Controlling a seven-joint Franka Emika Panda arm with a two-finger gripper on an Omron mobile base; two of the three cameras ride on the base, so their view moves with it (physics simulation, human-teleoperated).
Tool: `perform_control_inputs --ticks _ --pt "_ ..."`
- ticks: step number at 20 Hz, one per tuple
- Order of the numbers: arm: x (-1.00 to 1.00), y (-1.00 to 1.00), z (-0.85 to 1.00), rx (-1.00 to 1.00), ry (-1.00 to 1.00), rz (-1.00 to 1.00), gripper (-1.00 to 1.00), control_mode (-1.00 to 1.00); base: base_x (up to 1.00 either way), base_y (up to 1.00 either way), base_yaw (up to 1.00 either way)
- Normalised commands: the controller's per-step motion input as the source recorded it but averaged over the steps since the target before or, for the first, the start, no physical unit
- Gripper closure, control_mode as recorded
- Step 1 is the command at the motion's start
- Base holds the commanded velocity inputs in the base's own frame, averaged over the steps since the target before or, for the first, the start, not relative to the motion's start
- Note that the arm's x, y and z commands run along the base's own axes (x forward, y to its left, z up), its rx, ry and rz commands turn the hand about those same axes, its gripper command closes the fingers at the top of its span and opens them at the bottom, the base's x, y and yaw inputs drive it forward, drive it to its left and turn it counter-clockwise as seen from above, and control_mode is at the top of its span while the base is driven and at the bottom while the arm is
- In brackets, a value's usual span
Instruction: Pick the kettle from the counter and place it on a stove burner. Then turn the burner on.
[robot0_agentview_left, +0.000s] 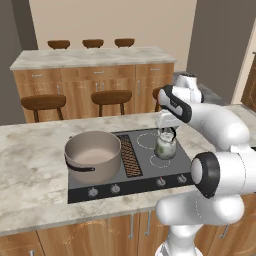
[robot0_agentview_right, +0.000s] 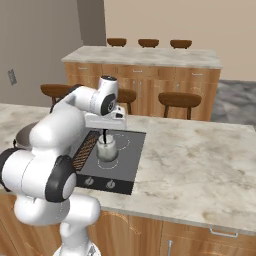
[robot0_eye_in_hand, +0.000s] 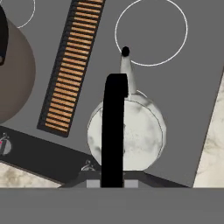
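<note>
Holding the kettle (robot0_agentview_left: 165, 146) by its thin black handle (robot0_eye_in_hand: 113, 131), your gripper (robot0_agentview_left: 167, 131) is closed tight on it. You can see the kettle held over the dark cooktop (robot0_agentview_left: 150, 155), above its front right burner. To the left of the kettle is the orange grill strip (robot0_eye_in_hand: 72, 61), and past that stands the big tan pot (robot0_agentview_left: 93, 155)

Claw (robot0_agentview_right: 105, 134) downward, closed, arm extended forward
</note>
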Motion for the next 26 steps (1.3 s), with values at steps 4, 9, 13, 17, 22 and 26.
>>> perform_control_inputs --ticks 4,9,13,17,22,26 --pt "0.13 0.17 -0.2 -0.01 0.0 0.0 1.0 -1.0 0.0 0.0 0.0" --pt "0.17 0.15 -0.25 0.0 0.0 0.0 1.0 -1.0 0.0 0.0 0.0" --pt "0.13 0.04 -0.24 -0.02 0.0 0.0 1.0 -1.0 0.0 0.0 0.0" --pt "0.04 -0.01 -0.1 0.0 0.0 0.0 1.0 -1.0 0.0 0.0 0.0" --pt "0.15 0.0 -0.2 -0.03 0.01 0.0 1.0 -1.0 0.0 0.0 0.0" --pt "0.1 -0.01 -0.17 -0.01 0.0 0.0 1.0 -1.0 0.0 0.0 0.0"
